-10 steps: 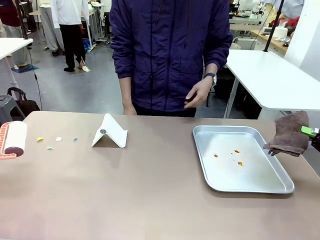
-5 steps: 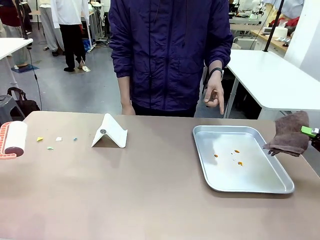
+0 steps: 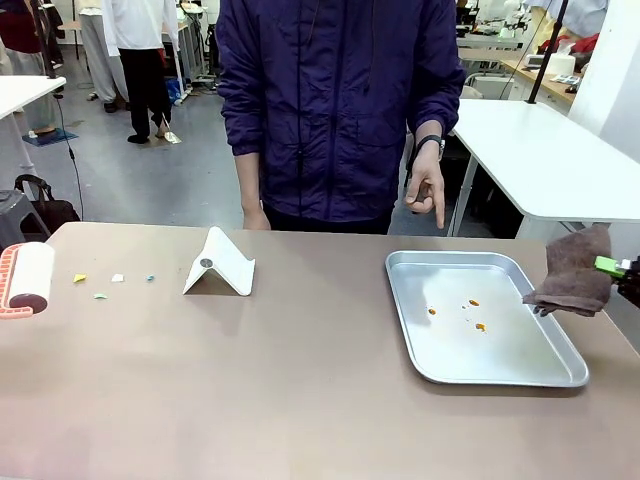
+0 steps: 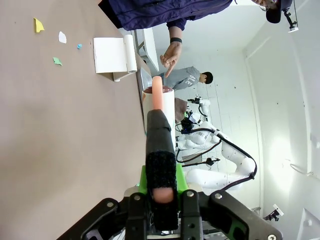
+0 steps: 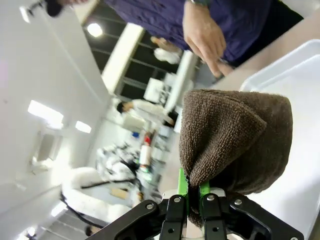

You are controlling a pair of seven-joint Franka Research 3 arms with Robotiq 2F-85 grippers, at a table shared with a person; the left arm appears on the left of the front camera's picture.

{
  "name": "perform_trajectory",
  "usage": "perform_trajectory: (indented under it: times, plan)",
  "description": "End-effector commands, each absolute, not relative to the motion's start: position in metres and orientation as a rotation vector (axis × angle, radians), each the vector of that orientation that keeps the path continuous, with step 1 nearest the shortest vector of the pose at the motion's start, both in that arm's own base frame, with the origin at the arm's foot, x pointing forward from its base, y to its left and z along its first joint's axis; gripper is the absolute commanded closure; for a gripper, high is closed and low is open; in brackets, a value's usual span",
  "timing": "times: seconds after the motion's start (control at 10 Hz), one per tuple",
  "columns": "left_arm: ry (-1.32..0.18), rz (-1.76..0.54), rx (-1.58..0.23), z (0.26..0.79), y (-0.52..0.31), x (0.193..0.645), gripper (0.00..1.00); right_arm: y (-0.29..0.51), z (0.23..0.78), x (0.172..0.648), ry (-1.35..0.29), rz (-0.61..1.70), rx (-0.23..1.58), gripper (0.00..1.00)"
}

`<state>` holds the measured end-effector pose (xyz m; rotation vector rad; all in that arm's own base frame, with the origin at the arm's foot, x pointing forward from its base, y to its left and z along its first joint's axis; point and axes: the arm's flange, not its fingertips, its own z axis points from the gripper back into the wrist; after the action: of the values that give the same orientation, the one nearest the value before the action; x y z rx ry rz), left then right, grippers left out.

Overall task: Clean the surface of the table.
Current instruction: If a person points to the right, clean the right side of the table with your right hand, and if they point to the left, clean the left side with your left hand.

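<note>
The brownish-tan table (image 3: 300, 380) carries a few small paper scraps (image 3: 100, 285) near its left end. Beside them at the left edge is a white lint roller with an orange frame (image 3: 25, 280). In the left wrist view my left gripper (image 4: 161, 186) is shut on the black handle of the roller (image 4: 160, 107), above the table (image 4: 60, 150) and the scraps (image 4: 38, 25). At the right edge, my right gripper (image 3: 614, 266) is shut on a brown cloth (image 3: 572, 272) that hangs beside the tray. The right wrist view shows the cloth (image 5: 235, 140) pinched between that gripper's (image 5: 192, 194) green pads.
A silver metal tray (image 3: 510, 350) with a few orange crumbs (image 3: 474, 302) lies on the right half. A white folded stand (image 3: 218, 265) sits left of centre. A person in a dark blue jacket stands at the far side, one hand (image 3: 428, 190) pointing a finger down above the tray.
The person's hand dropped from in front of the body and now points a finger downward. My right gripper and the cloth shifted slightly; the left gripper with the roller stayed still.
</note>
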<state>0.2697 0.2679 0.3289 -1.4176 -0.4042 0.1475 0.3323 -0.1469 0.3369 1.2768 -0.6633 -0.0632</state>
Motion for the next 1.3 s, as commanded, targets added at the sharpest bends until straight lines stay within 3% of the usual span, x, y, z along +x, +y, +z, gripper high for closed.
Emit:
perform_trajectory:
  times: [0.0,0.2,0.7,1.2]
  plan:
    - [-0.414,0.126,-1.429,0.330,0.267,0.266,0.97,-0.124,0.358,0.355,-0.556,0.159,1.058,0.91]
    - [-0.414,0.126,-1.429,0.330,0.267,0.266,0.97,-0.108,0.370,0.380,-0.436,0.227,0.851,0.91]
    - [-0.414,0.126,-1.429,0.330,0.267,0.266,0.97,-0.078,0.385,0.436,-0.261,0.211,0.548,0.91]
    - [-0.414,0.126,-1.429,0.330,0.267,0.266,0.97,-0.039,0.337,0.474,-0.171,0.076,0.417,0.91]
